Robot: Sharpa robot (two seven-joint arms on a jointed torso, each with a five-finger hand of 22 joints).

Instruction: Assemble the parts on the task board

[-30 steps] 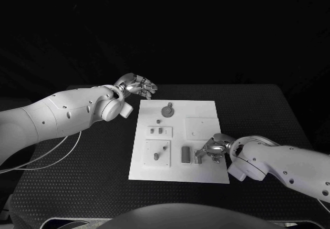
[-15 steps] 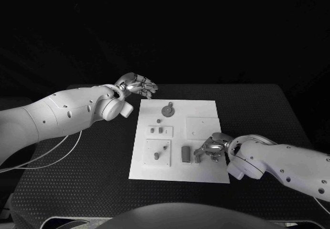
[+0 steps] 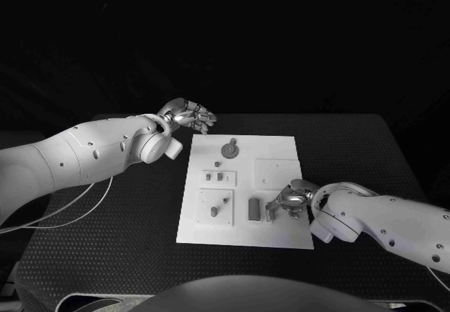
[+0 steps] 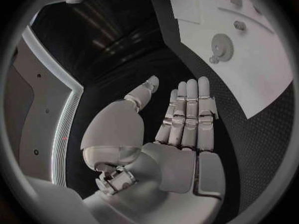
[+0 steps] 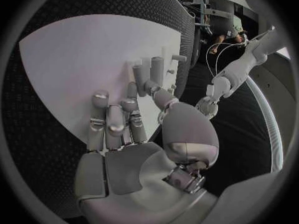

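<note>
Here, the right hand [image 3: 289,203] grips a small peg-like part on the task board [image 3: 246,192], left hand [image 3: 190,116] empty.

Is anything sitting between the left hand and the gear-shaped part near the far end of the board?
Nothing visible blocks it. The left hand hangs open over the black table just off the task board's far left corner. Between it and the gear-shaped part lies only bare table and white board.

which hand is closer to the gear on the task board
Left. The left hand hovers off the task board's far left corner, a short way from the gear. The right hand works at the board's near right part, farther off.
</note>
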